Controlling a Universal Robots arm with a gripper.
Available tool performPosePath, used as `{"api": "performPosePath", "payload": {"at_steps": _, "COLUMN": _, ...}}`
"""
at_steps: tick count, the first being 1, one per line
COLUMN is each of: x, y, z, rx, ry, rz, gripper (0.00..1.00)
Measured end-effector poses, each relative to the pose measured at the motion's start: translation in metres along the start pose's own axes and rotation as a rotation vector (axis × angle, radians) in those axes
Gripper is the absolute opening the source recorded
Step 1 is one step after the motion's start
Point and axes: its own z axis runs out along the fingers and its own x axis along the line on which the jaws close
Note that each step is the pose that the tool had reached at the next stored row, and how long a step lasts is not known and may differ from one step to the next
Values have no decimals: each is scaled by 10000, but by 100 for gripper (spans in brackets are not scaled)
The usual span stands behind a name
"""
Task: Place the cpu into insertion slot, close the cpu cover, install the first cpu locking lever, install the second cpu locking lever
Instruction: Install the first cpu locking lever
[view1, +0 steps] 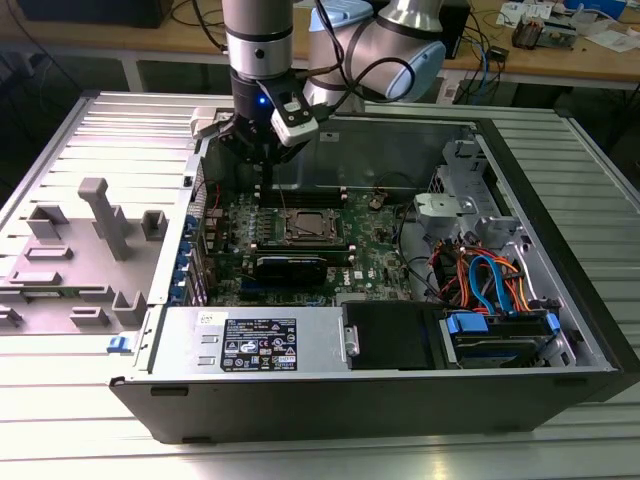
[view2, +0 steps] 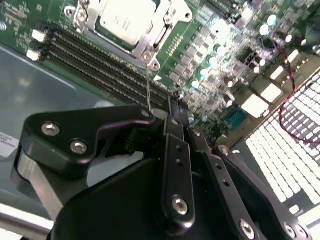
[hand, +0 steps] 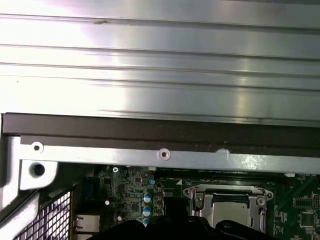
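In the second wrist view the clenched fingers (view2: 172, 107) grasp a thin locking lever (view2: 148, 82) that rises from the corner of the closed cpu cover (view2: 150, 42), under whose window the cpu (view2: 125, 20) lies, seated on the motherboard (view1: 375, 250) inside the open computer case (view1: 560, 260).

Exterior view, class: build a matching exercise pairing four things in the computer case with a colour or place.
Things:
1. cpu
2. end effector
3. motherboard
4. cable bundle

Descriptions:
A. green
B. orange and blue, toward the exterior view's right
C. dull silver, seated under the cpu cover
D. black, above the memory slots

Pairs: 1-C, 2-D, 3-A, 4-B
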Motion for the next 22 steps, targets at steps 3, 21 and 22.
{"api": "performPosePath", "payload": {"at_steps": 3, "x": -66, "y": -2, "z": 4, "rx": 2, "ry": 2, "rz": 4, "gripper": 11}}
{"api": "performPosePath", "payload": {"at_steps": 21, "x": -403, "y": -9, "z": 32, "rx": 2, "ry": 1, "rz": 2, "gripper": 11}}
{"api": "performPosePath", "payload": {"at_steps": 22, "x": -403, "y": -9, "z": 34, "rx": 1, "ry": 1, "rz": 3, "gripper": 11}}
